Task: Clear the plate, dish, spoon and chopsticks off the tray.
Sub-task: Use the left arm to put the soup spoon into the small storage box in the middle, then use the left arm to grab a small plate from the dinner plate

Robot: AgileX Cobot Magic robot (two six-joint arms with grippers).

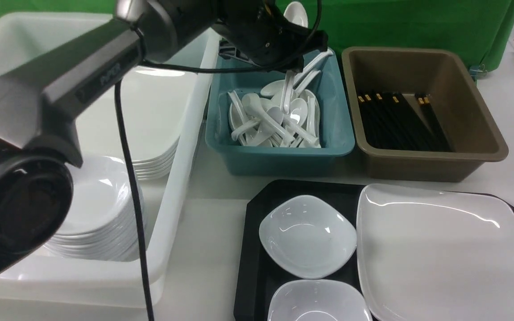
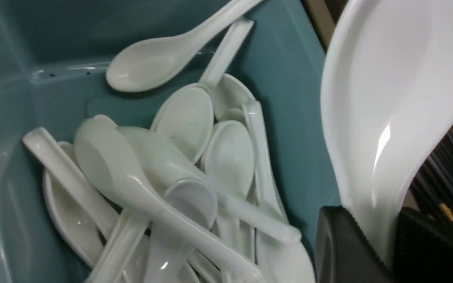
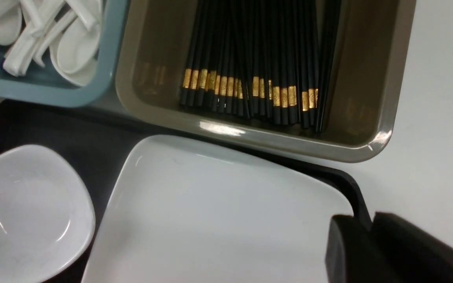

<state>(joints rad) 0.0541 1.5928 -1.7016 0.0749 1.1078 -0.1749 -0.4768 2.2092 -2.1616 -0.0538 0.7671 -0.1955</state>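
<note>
Nearest: black plastic tray (image 1: 257, 267), textured surface, clipped corners, raised rim. On its R part lies the plate (image 1: 440, 254), big, flat, glossy white, square w/ rounded corners. L of the plate are two small deep white bowls w/ soft squarish rims: the dish (image 1: 308, 236) farther back, and a second dish (image 1: 319, 303) nearer, cut off by the frame edge. The R gripper (image 3: 372, 232) hangs over the plate's far R corner & the tray rim. Its black pads sit side by side w/ only a seam btwn them, nothing held.

Beyond the tray, two smooth plastic bins stand side by side. The teal bin (image 1: 283, 156) on the L holds a heap of spoons (image 1: 275, 118), all glossy white. The brown bin (image 1: 417, 167) on the R holds the chopsticks (image 1: 400, 120), thin straight black sticks w/ gold bands, bundled on its floor.

On the L, a large white tub (image 1: 181, 147) holds a plate stack (image 1: 154, 116) and, nearer, a dish stack (image 1: 101, 209).

Farthest: the L gripper (image 2: 372, 239) is above the teal bin's far side, clamped on the handle of the spoon (image 2: 387, 98). The deep oval bowl points up, clear of the heap.
</note>
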